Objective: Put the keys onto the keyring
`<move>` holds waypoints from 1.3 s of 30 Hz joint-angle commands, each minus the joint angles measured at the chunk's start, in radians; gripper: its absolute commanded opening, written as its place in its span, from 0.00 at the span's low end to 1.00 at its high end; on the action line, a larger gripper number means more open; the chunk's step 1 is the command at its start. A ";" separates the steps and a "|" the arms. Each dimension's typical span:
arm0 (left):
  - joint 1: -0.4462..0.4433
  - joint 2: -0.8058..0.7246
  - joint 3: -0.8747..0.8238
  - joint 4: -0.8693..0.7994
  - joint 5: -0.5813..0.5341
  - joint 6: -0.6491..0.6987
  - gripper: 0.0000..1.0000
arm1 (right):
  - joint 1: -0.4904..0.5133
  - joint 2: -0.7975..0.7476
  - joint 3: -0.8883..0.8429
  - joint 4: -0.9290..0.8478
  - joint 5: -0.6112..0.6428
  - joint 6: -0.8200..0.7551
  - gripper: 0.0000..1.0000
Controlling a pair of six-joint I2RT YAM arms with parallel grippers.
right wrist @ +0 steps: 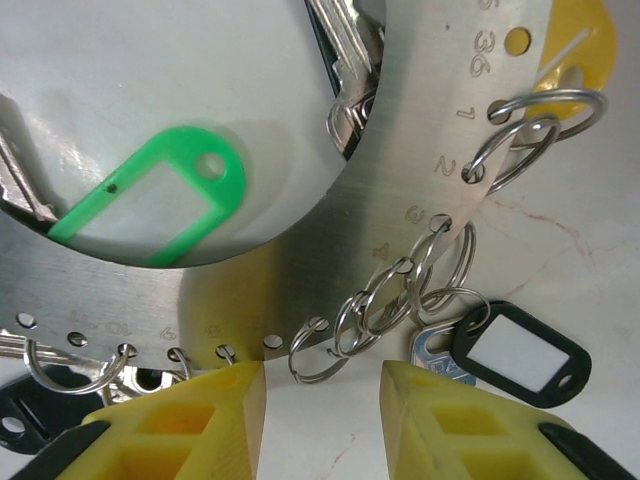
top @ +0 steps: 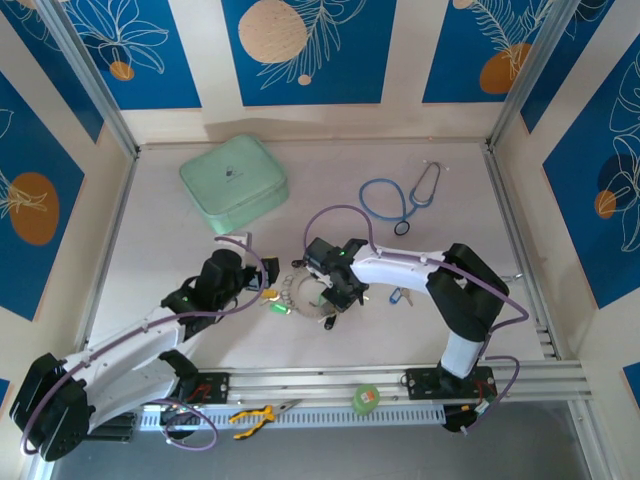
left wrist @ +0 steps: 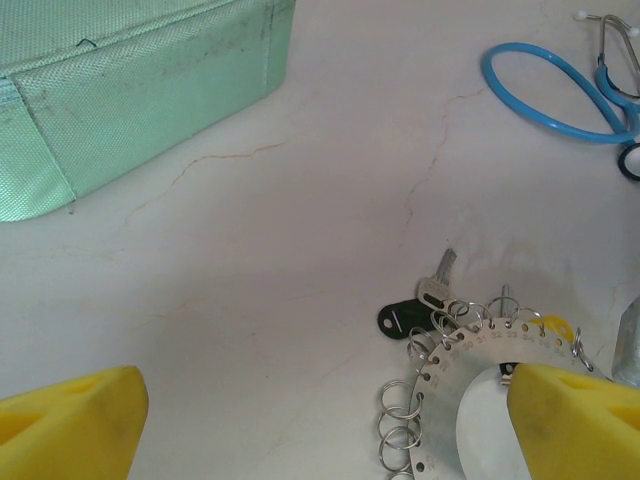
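The keyring (top: 300,292) is a flat silvery disc with numbered holes and small split rings, lying on the table between the arms. In the right wrist view the keyring (right wrist: 400,170) carries keys with a green tag (right wrist: 150,205), a yellow tag (right wrist: 578,50) and a black tag (right wrist: 520,350). My right gripper (right wrist: 322,420) is open at its rim, a loose split ring (right wrist: 322,350) just beyond the tips. My left gripper (left wrist: 325,430) is wide open; one yellow finger (left wrist: 580,420) hangs over the keyring (left wrist: 450,390). A black-tagged key (left wrist: 405,318) lies at its edge. A blue-tagged key (top: 400,296) lies apart.
A mint green zip case (top: 233,183) sits at the back left and a blue stethoscope (top: 400,195) at the back right. On the near rail lie a green tape roll (top: 366,398) and yellow pliers (top: 255,413). Walls close in the table's sides.
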 commanded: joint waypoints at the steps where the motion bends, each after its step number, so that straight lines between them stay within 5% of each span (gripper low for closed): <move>1: -0.001 0.006 0.008 0.021 -0.010 0.009 0.92 | 0.007 0.022 0.027 -0.028 -0.008 -0.007 0.36; 39: -0.002 0.013 0.027 0.005 -0.022 0.022 0.92 | 0.027 0.098 0.069 0.044 0.102 -0.142 0.17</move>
